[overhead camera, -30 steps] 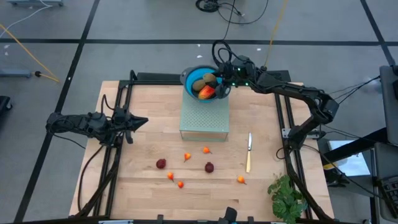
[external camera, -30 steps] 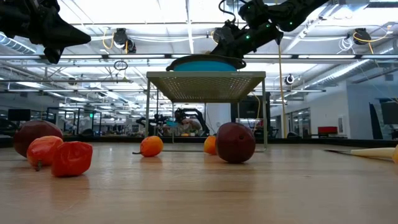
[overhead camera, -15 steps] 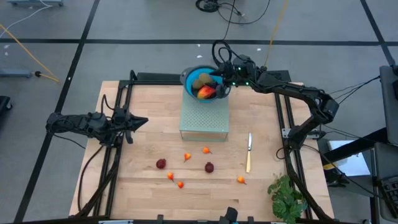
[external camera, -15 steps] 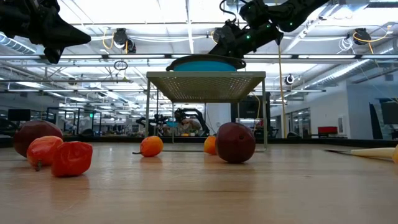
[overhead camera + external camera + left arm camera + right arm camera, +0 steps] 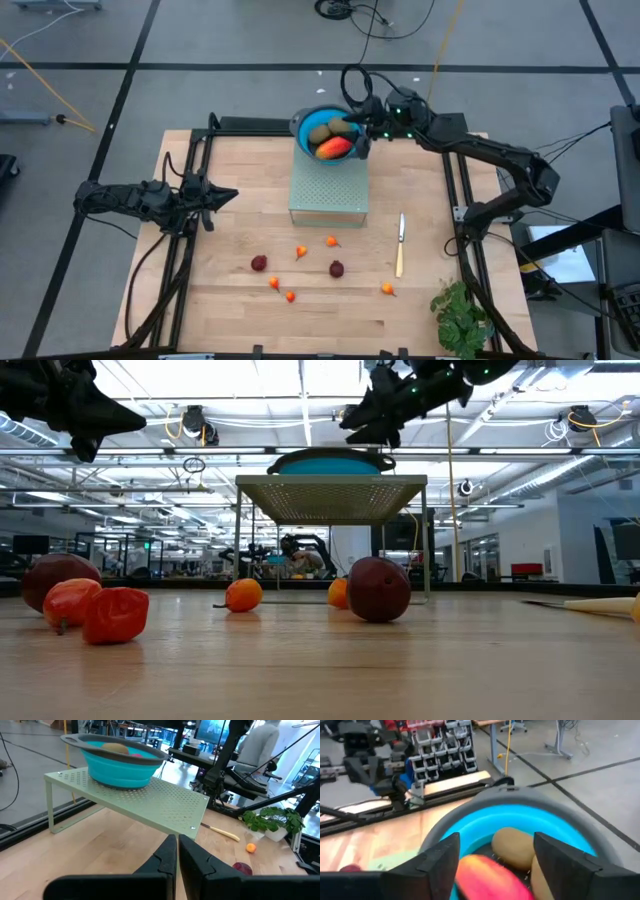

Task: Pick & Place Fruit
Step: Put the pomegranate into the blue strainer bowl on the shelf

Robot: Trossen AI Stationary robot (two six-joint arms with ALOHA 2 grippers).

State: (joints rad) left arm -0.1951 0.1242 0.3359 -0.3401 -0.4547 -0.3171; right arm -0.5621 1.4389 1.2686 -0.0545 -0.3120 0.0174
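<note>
The right gripper (image 5: 362,128), fingers spread and empty, hovers over a blue bowl (image 5: 300,128) holding the mango (image 5: 333,148) and two kiwis (image 5: 320,133) just below it.

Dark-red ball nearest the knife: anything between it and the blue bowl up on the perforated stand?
Yes, a small orange pepper. The dark-red ball lies on open wood in front of the green stand; the blue bowl sits on top, already holding the mango and two kiwis. The open right gripper hovers at the bowl's rim.
</note>
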